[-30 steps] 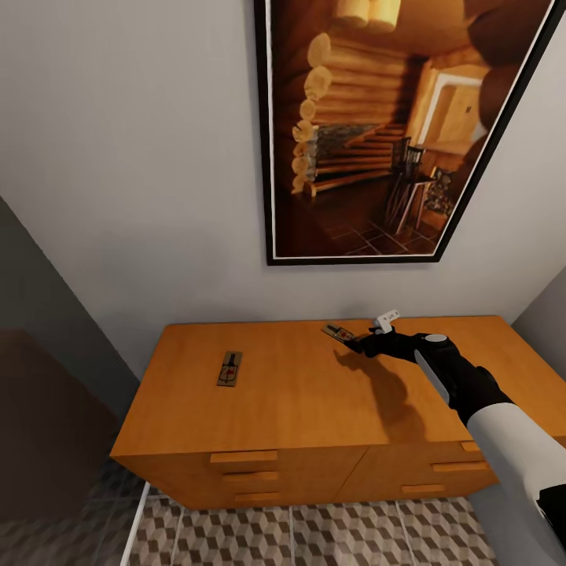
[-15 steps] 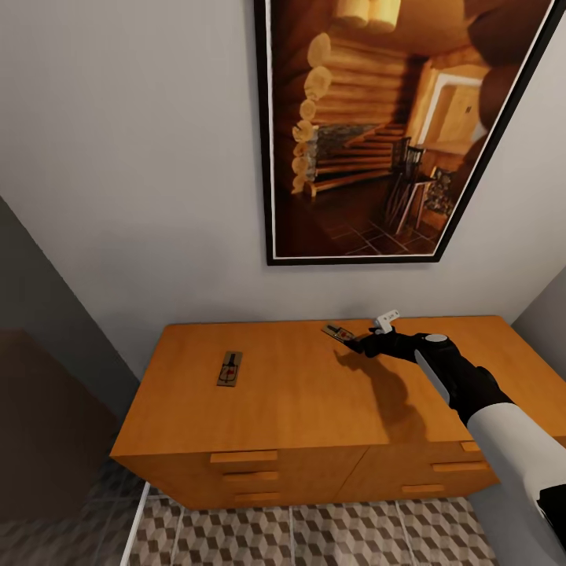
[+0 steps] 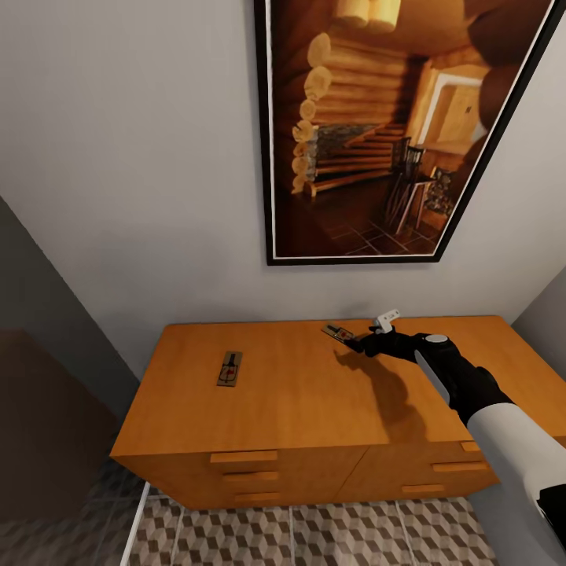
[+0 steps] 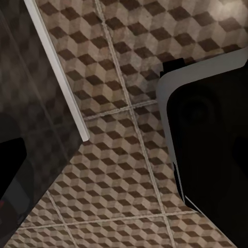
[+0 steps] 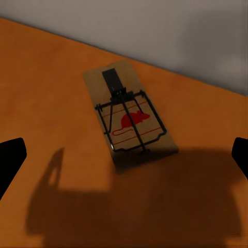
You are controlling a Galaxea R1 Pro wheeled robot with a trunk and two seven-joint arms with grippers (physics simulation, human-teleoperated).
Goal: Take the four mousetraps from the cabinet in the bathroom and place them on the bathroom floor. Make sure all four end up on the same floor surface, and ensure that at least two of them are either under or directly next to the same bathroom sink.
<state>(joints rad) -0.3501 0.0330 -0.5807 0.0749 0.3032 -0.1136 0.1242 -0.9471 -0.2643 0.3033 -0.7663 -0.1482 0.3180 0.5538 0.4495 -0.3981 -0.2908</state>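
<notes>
One mousetrap [image 3: 229,369] lies flat on the cabinet [image 3: 299,409] top, left part. A second mousetrap [image 3: 339,332] sits near the back edge, a red mouse outline printed on its board, no legible writing. Right gripper [image 3: 363,343] just beside it, jaws spread wide, not touching. Cube-patterned bathroom floor [image 3: 314,534] below.
</notes>
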